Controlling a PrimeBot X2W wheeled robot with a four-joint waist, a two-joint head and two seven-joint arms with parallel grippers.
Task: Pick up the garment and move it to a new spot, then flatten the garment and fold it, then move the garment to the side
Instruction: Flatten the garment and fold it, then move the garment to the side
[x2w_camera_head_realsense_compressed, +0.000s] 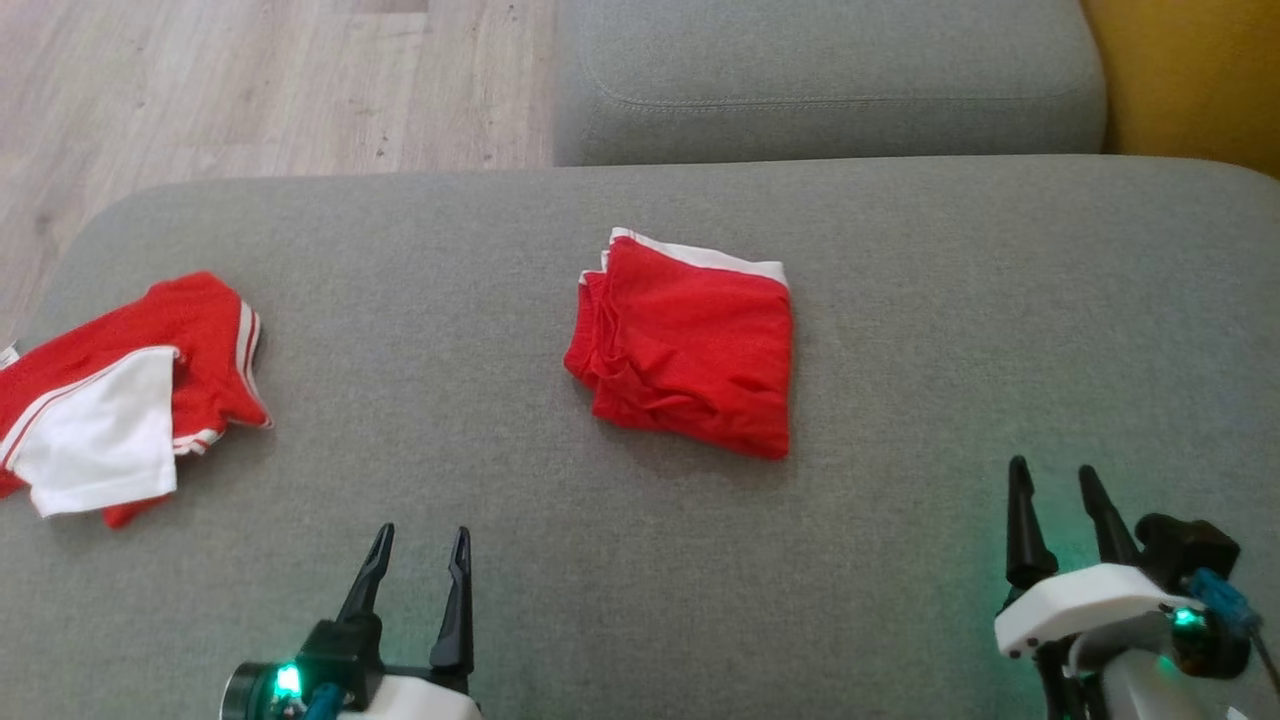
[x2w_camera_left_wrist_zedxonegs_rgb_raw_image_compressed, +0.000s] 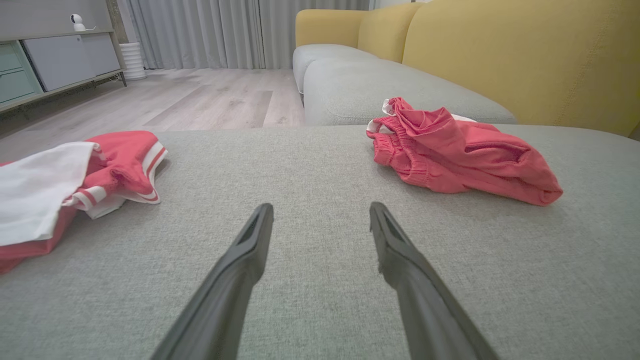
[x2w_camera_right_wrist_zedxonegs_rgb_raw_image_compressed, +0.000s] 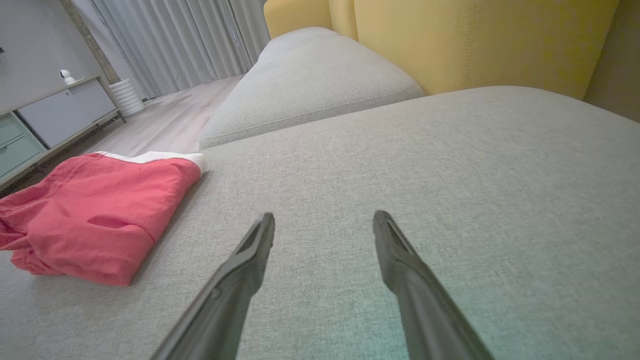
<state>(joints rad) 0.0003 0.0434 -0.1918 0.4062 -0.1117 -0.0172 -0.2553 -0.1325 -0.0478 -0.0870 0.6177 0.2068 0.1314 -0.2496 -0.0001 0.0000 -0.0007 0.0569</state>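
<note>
From here, the left gripper (x2w_camera_head_realsense_compressed: 423, 532) is sitting low at seven o'clock in the head view, jaws spreading wide, aiming roughly toward twelve, gripping nothing. The right gripper (x2w_camera_head_realsense_compressed: 1052, 468) is hovering at four o'clock, jaws likewise gaping, leaning slightly toward eleven.

- Nope, nothing readable here: no text, labels, brands, numbers or signs on anything in any view.
</note>
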